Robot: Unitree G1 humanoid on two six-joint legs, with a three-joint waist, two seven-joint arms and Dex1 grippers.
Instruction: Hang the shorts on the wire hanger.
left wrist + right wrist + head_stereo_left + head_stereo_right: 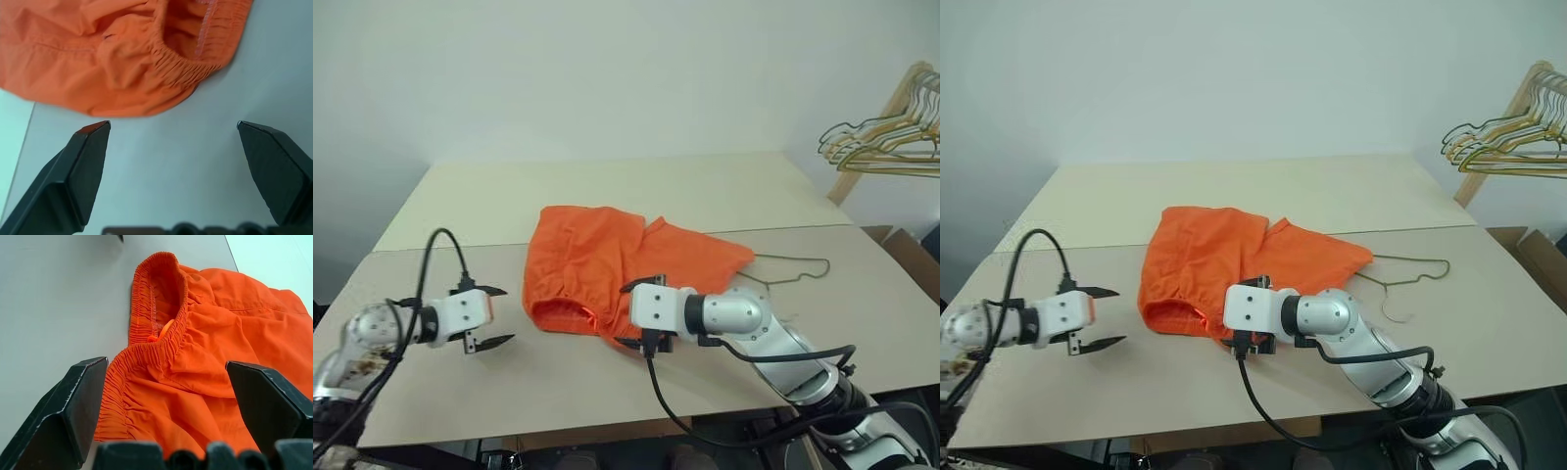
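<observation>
Shorts [607, 264] of bright orange fabric lie crumpled in the middle of the beige table [724, 196], with the gathered elastic waistband [156, 345] turned toward the robot and gaping a little. The wire hanger [793, 269] lies flat on the table on the robot's right; its hook and a part of its frame stick out from under the leg end of the shorts, so the rest is hidden by the fabric. The left gripper [489, 315] hangs low over the table just beside the left end of the waistband, with its fingers spread wide and holding nothing. The right gripper [164, 377] is at the right end of the waistband, close above the fabric, also fully open and empty. The step in hand seems to be to take the waistband at both ends. To do it well, I think each gripper should close on the thick elastic edge and not on the loose thin cloth, and should catch only one layer, so that the opening stays free for the hanger to pass
</observation>
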